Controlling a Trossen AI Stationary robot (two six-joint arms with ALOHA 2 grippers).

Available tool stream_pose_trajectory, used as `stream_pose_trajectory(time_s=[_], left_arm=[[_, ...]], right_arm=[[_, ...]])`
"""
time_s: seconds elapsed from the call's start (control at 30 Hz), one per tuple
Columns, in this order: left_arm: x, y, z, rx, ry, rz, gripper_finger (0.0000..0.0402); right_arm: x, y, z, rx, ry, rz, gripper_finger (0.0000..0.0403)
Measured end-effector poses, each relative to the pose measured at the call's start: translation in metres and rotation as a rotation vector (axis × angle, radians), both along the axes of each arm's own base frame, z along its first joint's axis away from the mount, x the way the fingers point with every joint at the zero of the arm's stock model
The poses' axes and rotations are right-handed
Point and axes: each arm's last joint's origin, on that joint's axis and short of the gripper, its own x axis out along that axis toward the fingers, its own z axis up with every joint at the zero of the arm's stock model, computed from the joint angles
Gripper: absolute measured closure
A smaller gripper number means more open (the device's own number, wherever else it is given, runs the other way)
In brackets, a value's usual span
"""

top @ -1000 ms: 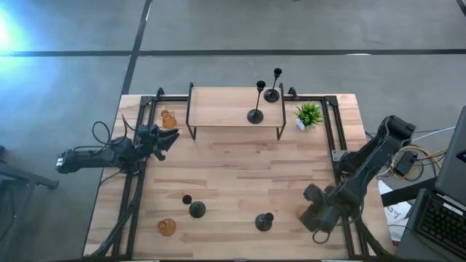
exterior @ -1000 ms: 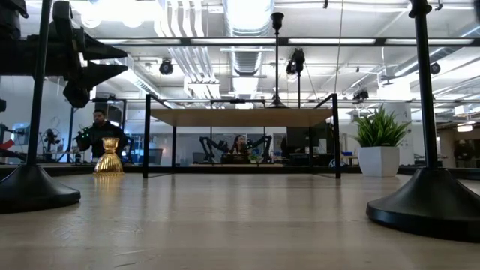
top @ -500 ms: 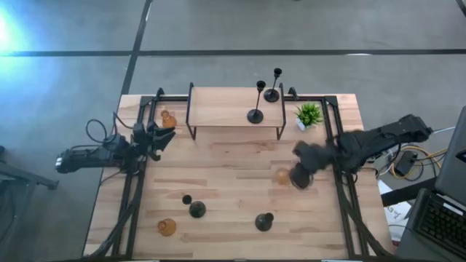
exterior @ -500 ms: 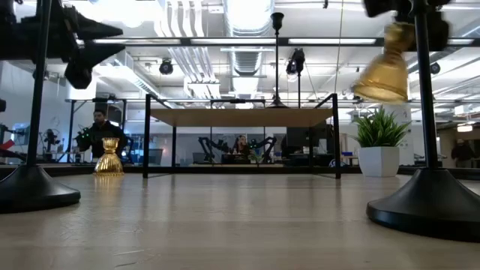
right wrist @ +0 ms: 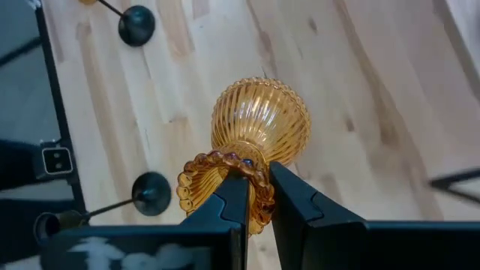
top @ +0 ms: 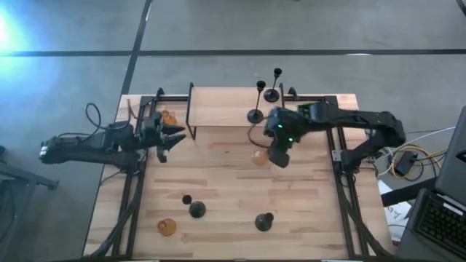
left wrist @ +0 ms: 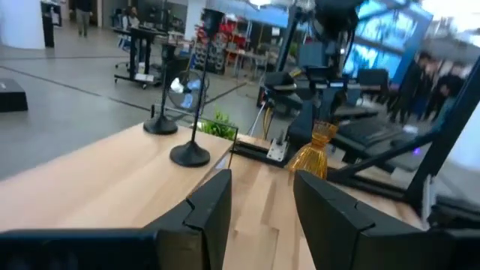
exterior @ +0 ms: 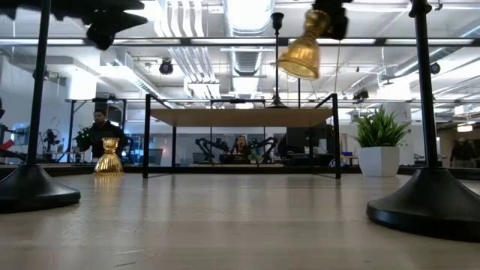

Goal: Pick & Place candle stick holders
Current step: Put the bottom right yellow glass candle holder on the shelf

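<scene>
Rising by the table's left edge, the left gripper (top: pixel 169 136) has its fingers apart and empty; right of it, the right gripper (top: pixel 277 155) pinches an amber holder (top: pixel 260 156) aloft, just before the shelf (top: pixel 218 108), its axis tilted.

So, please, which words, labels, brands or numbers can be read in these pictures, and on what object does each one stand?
None can be read. The amber holder held by the right gripper bears only ribbing, and the black holders, the raised shelf and the table are plain. The left gripper carries no marking. Signs in the room behind are too blurred to read.
</scene>
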Motion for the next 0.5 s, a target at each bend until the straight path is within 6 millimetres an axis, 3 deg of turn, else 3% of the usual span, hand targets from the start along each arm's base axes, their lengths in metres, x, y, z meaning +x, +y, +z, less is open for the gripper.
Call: stream_pose_trajectory(time_s=[0.23, 0.5], left_arm=[[0.042, -0.001, 0.024, 0.061, 0.146, -0.074, 0.0252], [0.094, -0.002, 0.032, 0.114, 0.255, -0.201, 0.0252]], right_arm=[[0.037, -0.006, 0.011, -0.03, -0.009, 0.119, 0.0379], [0.061, -0.011, 0.023, -0.064, -0.018, 0.174, 0.0379]])
